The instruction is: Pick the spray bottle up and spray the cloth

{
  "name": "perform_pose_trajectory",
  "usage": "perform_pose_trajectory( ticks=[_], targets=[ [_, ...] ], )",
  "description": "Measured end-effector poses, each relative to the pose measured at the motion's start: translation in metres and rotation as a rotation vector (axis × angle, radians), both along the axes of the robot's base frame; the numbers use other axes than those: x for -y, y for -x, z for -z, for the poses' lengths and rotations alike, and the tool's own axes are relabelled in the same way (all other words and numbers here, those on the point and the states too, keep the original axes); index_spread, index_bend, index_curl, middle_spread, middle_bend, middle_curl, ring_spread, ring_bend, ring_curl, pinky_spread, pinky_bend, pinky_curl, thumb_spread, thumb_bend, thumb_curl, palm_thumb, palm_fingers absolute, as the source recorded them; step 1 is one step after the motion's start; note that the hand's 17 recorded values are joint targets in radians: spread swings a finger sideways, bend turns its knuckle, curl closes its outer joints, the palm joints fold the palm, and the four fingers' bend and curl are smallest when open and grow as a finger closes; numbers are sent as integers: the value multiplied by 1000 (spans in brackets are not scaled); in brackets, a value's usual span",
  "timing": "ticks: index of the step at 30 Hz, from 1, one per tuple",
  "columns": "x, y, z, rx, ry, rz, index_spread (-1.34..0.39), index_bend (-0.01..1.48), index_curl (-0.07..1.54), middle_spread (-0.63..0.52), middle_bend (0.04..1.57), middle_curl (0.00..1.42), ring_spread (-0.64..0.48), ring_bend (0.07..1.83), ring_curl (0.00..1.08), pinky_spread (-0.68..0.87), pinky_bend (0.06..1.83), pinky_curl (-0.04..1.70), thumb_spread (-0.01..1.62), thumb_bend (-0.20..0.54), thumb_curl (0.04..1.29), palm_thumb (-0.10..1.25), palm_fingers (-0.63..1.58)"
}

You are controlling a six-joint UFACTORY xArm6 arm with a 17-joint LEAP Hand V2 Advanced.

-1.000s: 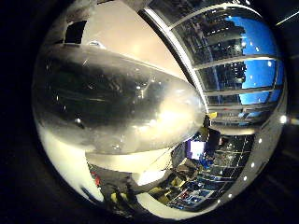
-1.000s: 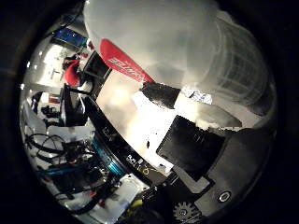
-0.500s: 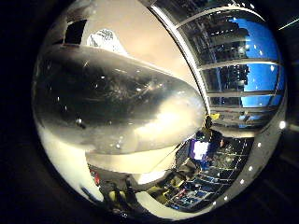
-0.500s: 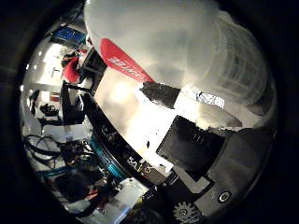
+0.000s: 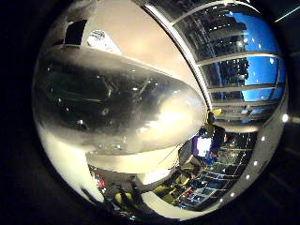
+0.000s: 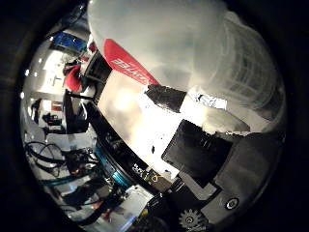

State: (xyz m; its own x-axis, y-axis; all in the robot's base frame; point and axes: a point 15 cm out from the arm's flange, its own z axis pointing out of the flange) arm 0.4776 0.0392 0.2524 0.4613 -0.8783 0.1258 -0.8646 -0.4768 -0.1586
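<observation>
Translucent white spray bottle [image 6: 164, 43], red label [image 6: 128, 63]

Room fittings, seen past the held object:

1. Window wall [image 5: 239, 70], far side of the room: tall panes in pale frames, deep blue sky and dark buildings outside.
2. Tabletop [image 5: 140, 42]: plain beige, its bright edge seen against the window wall.
3. Row of small round lights [image 5: 262, 140], spaced beside the windows.
4. Lit screen [image 5: 203, 145], purple-white, far off among dark furniture.
5. Yellow item [image 5: 215, 112], near the screen; too small to identify.
6. Red shape [image 6: 72, 77], far off and blurred.
7. Blue panel [image 6: 67, 41], beyond the red shape.
</observation>
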Motion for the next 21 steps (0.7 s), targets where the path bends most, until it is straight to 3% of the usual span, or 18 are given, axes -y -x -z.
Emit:
perform_pose_trajectory(
  ticks=[6,21],
  targets=[
    [-26,14,-11,-50,-190,67,-238,1125,935,-108,1429,726,-239,1340,857,-144,1021,1542,948,-15,761,1030,1108],
    [-131,23,-37,-70,-537,22,-238,1124,935,-109,1428,728,-239,1339,857,-144,1021,1542,946,-14,770,1024,1109]
  ],
)
